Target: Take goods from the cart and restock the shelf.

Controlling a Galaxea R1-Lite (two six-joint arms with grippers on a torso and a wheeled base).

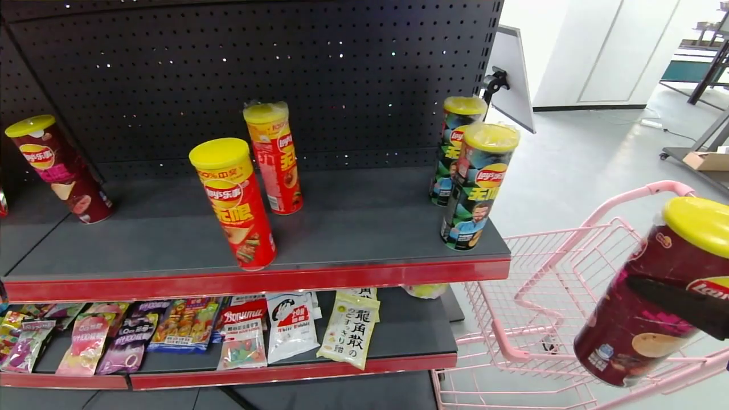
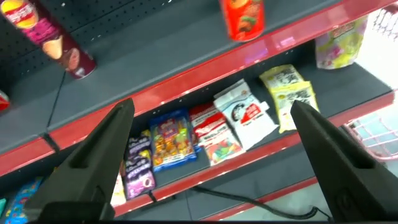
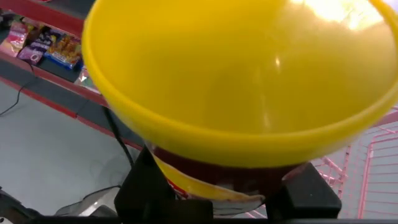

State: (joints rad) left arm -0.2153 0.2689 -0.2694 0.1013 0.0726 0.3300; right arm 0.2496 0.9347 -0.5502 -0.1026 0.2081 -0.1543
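Maroon chip can [image 1: 626, 336] is clamped in your right gripper [image 3: 227, 193] by the pink cart [image 1: 569, 250], mid-transfer; next, carry it left onto the shelf [image 1: 364, 228], upright.

Head overlooks shelf [image 1: 353, 228]; left wrist nearer (snack packets [image 1: 242, 341] shared, apparently).

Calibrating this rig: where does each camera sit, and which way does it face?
Head view: on the head, facing forward and down at shelf and pink cart; one dark finger shows on the held can.
Left wrist view: on the left wrist, facing the snack bags past the open left end effector.
Right wrist view: on the right wrist, facing the held can's yellow lid over the right end effector.
Shared: head and left wrist views both show the snack bags.
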